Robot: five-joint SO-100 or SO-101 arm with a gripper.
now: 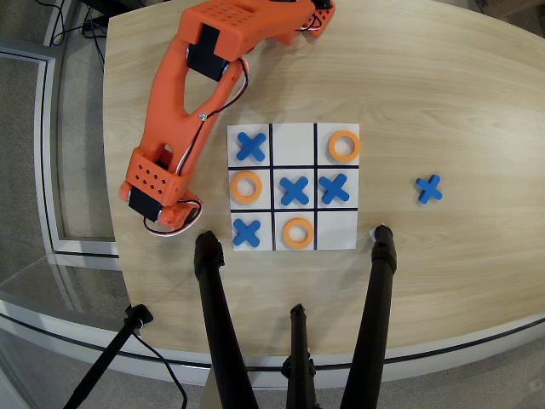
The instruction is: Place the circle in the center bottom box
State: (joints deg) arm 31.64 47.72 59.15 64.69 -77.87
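Three orange rings lie on the grid: one in the upper right cell (344, 146), one in the middle left cell (245, 187), one in the middle cell of the lower row (297, 232). The center bottom box (294, 145) is the middle cell of the row nearest the arm's base at the top of the overhead view; it is empty and white. My gripper (169, 215) hangs left of the grid, near its lower left corner, closing on a fourth ring hidden beneath it. Its fingers are hidden under the orange wrist housing. No ring shows in it.
Four blue X pieces sit in cells (250, 146) (294, 190) (335, 187) (246, 232); a fifth X (429, 188) lies loose on the wooden table (443, 102), right of the grid. Black tripod legs (213, 315) (377, 298) rise at the table's near edge.
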